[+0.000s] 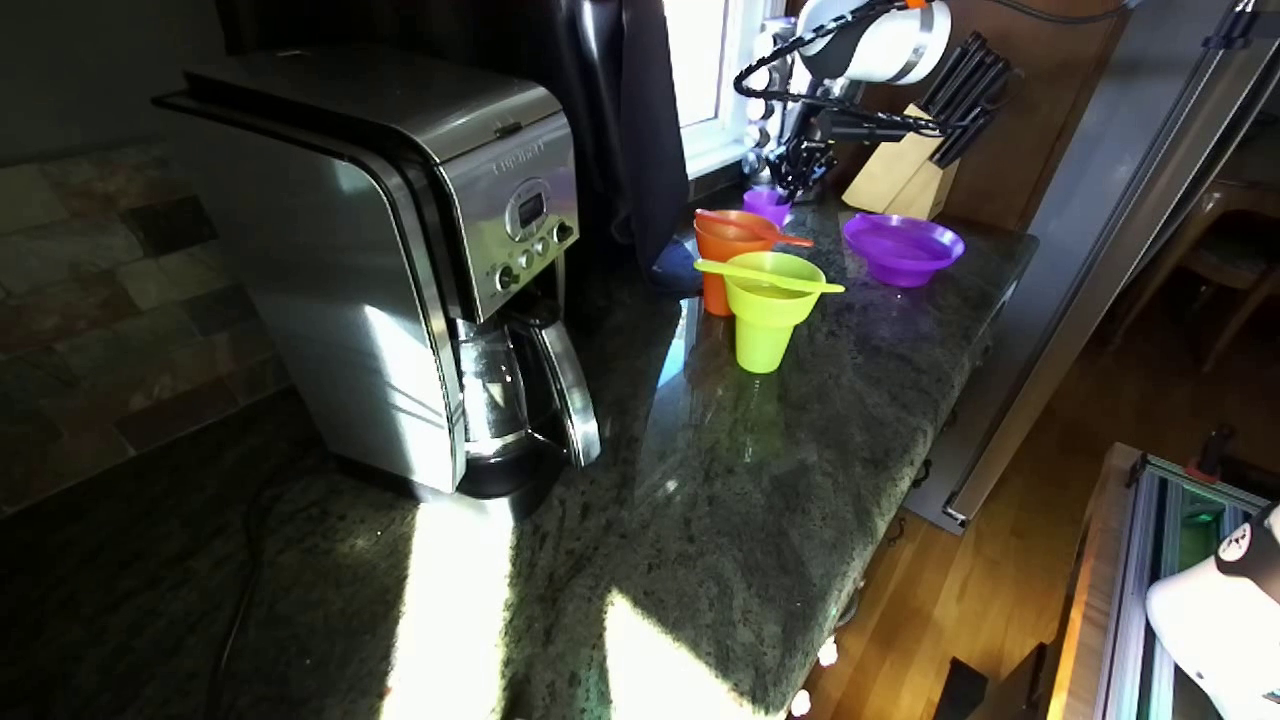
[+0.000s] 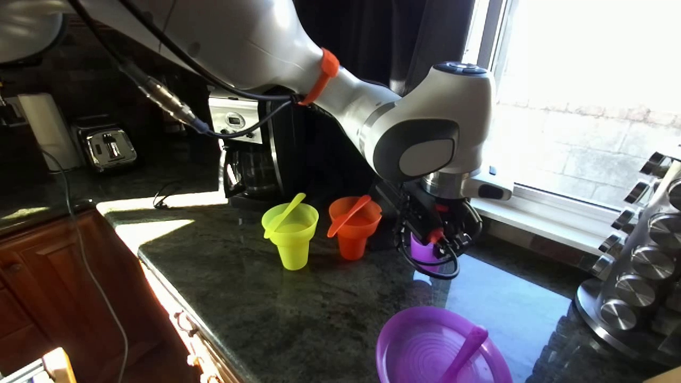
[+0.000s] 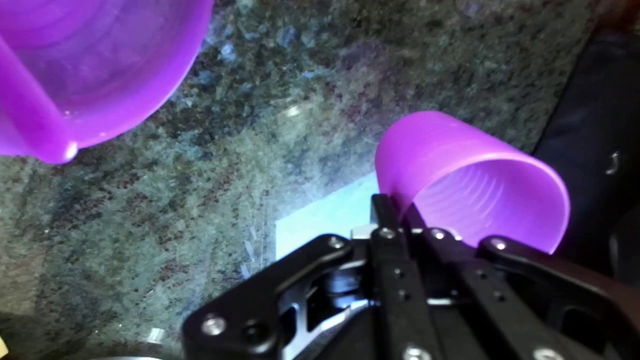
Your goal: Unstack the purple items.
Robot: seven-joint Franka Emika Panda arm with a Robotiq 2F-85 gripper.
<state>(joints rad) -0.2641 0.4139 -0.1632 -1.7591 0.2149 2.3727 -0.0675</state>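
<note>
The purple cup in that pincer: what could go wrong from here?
The pincer grips the purple cup by one side only, so it might swivel or slip. The orange cup stands close by and could get knocked. The spoon lying in the purple bowl, its end over the rim, might drop out if bumped.

In an exterior view, a coffee maker (image 1: 365, 250) with a glass carafe (image 1: 490, 390) stands at ten o'clock on the dark stone counter (image 1: 780, 480); a wooden knife block (image 1: 905, 185) stands at two; in an exterior view, a toaster (image 2: 110, 148) sits at nine o'clock, a white roll (image 2: 49, 130) just beside it; an upright yellow-green cup (image 2: 292, 247) has an orange cup (image 2: 352, 242) near it at its three o'clock; matching utensils (image 2: 285, 215) lie across their rims; a jar rack (image 2: 589, 306) stands between three and four, a window (image 2: 585, 101) at two.
</note>
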